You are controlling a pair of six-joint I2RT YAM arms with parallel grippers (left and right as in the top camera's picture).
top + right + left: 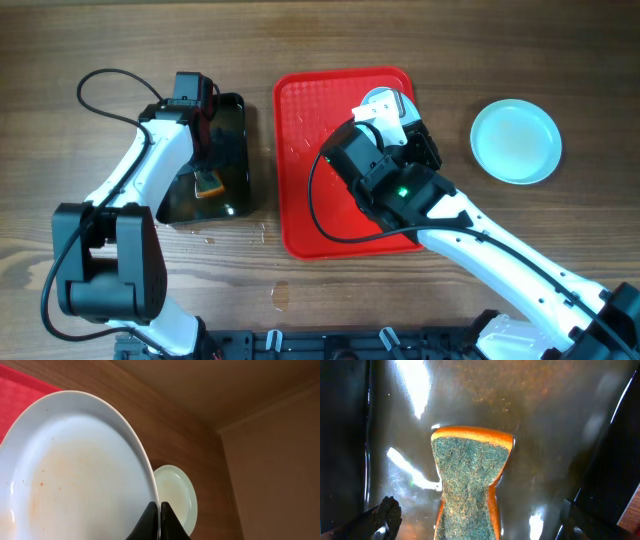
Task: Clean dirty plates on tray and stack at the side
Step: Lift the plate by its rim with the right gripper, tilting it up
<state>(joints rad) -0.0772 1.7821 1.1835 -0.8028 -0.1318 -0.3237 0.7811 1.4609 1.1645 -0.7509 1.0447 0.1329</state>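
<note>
My right gripper (398,112) (159,516) is shut on the rim of a pale plate (382,99) (75,470) and holds it tilted up over the far right part of the red tray (300,150) (15,395). The plate's face shows faint orange smudges. A second pale plate (515,141) (176,494) lies flat on the table to the right of the tray. A third plate is not in view. My left gripper (203,145) (480,519) is open, its fingers either side of an orange sponge with a green scouring face (208,184) (467,480).
The sponge lies in shallow water in the black tray (236,112) (550,415), left of the red tray. Wet spots (281,294) mark the wooden table near the front edge. My right arm covers much of the red tray's right half.
</note>
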